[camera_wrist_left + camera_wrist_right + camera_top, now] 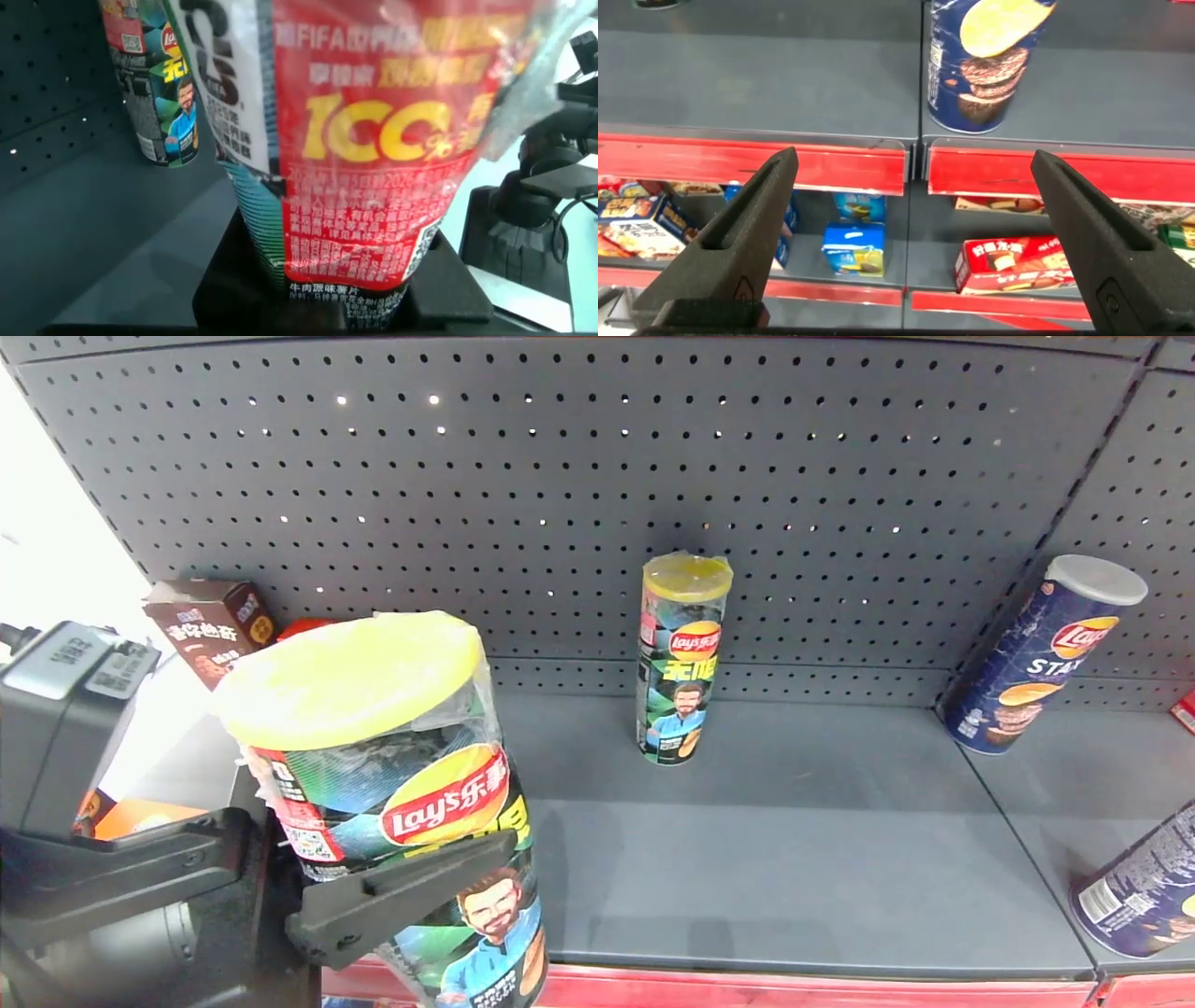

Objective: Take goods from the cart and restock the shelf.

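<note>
Now, L tool (373,849) clamped on yellow-lidded chip can (373,728), bearded-man label (490,905), R tool (915,159) wide open, empty.

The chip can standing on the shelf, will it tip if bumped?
Probably. The standing can is tall and narrow, so a bump could topple it. Being round, it might roll along the shelf. Its shiny wrap, like on the held can in the left claw, may be slippery.

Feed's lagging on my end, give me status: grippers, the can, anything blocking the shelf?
Left gripper shut on yellow-lidded chip can, at shelf front edge. Right gripper open, empty. Matching can upright at shelf back, two blue cans off right; none blocking.
</note>
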`<state>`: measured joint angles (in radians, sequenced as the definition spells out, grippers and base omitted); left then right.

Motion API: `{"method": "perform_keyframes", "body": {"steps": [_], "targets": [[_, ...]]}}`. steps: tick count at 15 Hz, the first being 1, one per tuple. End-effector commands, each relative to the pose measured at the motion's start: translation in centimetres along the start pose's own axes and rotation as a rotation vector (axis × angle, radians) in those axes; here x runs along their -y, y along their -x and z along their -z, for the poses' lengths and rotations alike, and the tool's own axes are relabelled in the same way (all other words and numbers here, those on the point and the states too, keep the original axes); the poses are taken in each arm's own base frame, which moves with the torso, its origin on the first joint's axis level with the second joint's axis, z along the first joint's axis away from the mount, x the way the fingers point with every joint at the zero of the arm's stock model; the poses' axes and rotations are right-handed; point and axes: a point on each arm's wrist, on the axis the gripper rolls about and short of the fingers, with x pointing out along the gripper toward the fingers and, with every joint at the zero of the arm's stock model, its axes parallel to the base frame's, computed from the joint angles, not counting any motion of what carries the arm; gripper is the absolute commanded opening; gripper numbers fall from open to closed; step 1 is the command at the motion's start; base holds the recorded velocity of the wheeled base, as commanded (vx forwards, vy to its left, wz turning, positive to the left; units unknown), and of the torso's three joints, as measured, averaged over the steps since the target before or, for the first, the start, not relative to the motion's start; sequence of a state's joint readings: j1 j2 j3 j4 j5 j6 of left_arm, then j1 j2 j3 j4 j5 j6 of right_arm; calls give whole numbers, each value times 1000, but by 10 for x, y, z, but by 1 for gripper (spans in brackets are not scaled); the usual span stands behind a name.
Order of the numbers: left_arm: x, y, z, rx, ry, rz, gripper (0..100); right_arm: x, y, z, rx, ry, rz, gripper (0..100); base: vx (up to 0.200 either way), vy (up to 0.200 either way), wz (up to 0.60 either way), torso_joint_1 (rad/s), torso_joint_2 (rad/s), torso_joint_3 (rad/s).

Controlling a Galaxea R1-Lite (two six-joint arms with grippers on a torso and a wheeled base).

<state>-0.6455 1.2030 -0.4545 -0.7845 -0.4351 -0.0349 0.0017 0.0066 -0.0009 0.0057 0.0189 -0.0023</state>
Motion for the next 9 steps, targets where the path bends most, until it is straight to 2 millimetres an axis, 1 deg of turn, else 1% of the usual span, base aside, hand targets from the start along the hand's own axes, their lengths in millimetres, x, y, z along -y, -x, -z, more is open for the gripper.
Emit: {"method": "perform_keyframes", "body": {"steps": [1,2,3,4,6,8,9], "targets": [[-1,0,0,-2,0,1,0,-1,3,-11,33,25,-25,100,0,0,0,0,0,0],[0,0,-1,-1,1,7,0,-1,8,-70,75,27,-80,100,0,0,0,0,0,0],[1,-1,-1,-1,1,21,0,-2,-12,-93,-68,21,-132,100,0,0,0,0,0,0],[-1,-1,0,-3,1,15,0,-2,-12,-98,-55,28,-146,100,0,0,0,0,0,0],[-3,0,2,-9,7,-1,0,-4,-14,-97,-56,68,-308,100,0,0,0,0,0,0],[-6,1,2,-8,6,-13,0,-6,-22,-109,-71,75,-437,100,0,0,0,0,0,0],[-6,1,2,-9,10,-18,0,-10,-33,-118,-104,76,-569,100,0,0,0,0,0,0]]}}
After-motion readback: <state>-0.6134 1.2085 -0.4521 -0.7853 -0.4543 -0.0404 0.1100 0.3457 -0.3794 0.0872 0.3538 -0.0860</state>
